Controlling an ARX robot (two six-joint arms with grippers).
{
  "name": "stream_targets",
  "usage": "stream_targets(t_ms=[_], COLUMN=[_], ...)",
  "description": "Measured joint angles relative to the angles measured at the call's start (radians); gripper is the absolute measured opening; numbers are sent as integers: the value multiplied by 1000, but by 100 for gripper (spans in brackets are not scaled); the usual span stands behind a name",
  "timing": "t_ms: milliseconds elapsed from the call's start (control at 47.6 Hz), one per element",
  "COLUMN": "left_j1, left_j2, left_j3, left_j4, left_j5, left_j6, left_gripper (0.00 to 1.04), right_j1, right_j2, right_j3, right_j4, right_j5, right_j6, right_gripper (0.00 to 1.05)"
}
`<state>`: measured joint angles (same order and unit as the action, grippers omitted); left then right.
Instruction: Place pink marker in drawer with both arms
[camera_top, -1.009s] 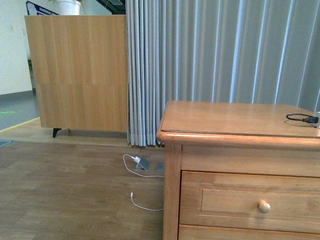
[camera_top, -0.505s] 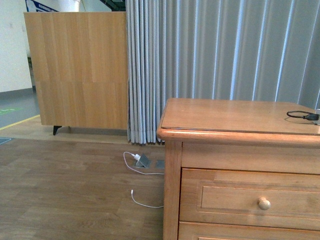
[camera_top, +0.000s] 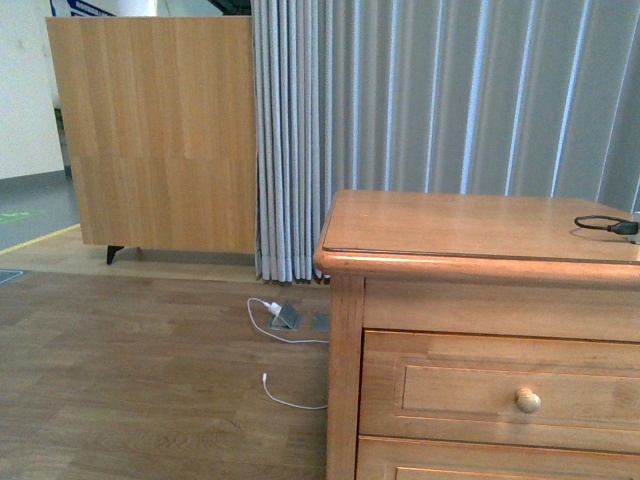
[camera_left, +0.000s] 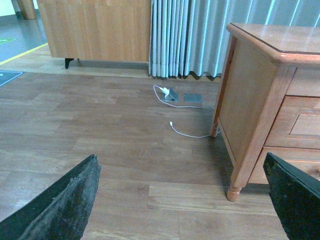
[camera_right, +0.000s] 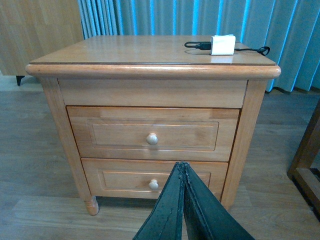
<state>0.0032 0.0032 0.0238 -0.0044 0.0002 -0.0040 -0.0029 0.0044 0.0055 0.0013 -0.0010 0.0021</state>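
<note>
The front view shows a wooden nightstand (camera_top: 480, 240) standing on a wood floor (camera_top: 140, 370) before a grey curtain (camera_top: 440, 100). Neither arm appears in this view. The upper drawer (camera_top: 500, 390) is closed, with a round knob (camera_top: 527, 401) near the middle of its panel. A black cable (camera_top: 605, 225) lies at the right edge of the nightstand top. A white cord (camera_top: 285, 400) lies on the floor beside the nightstand's left side, near a grey floor socket (camera_top: 286, 318). A large wooden panel (camera_top: 155, 130) stands against the wall to the left of the curtain.

The right wrist view faces the nightstand front. Both drawers are closed; the lower drawer (camera_right: 155, 180) sits directly under the upper one. A white charger block (camera_right: 223, 44) rests on the top near the rear right corner, touching the black cable. The right gripper (camera_right: 183, 167) has its fingers pressed together, holding nothing.

In the left wrist view, the left gripper (camera_left: 180, 200) is spread wide, with nothing between its fingers (camera_left: 65, 205), above the floor beside the nightstand.

The pink marker appears in no view.
</note>
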Motion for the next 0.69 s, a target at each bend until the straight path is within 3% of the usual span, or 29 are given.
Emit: stream_targets(t_ms=[84, 610, 694], left_j1=[0, 0, 0], left_j2=[0, 0, 0], left_j3=[0, 0, 0], left_j4=[0, 0, 0], left_j5=[0, 0, 0], left_j6=[0, 0, 0], left_gripper=[99, 99, 99], right_j1=[0, 0, 0], right_j2=[0, 0, 0], right_j3=[0, 0, 0], right_j4=[0, 0, 0], right_j5=[0, 0, 0], right_j6=[-2, -1, -1], right_gripper=[4, 97, 96])
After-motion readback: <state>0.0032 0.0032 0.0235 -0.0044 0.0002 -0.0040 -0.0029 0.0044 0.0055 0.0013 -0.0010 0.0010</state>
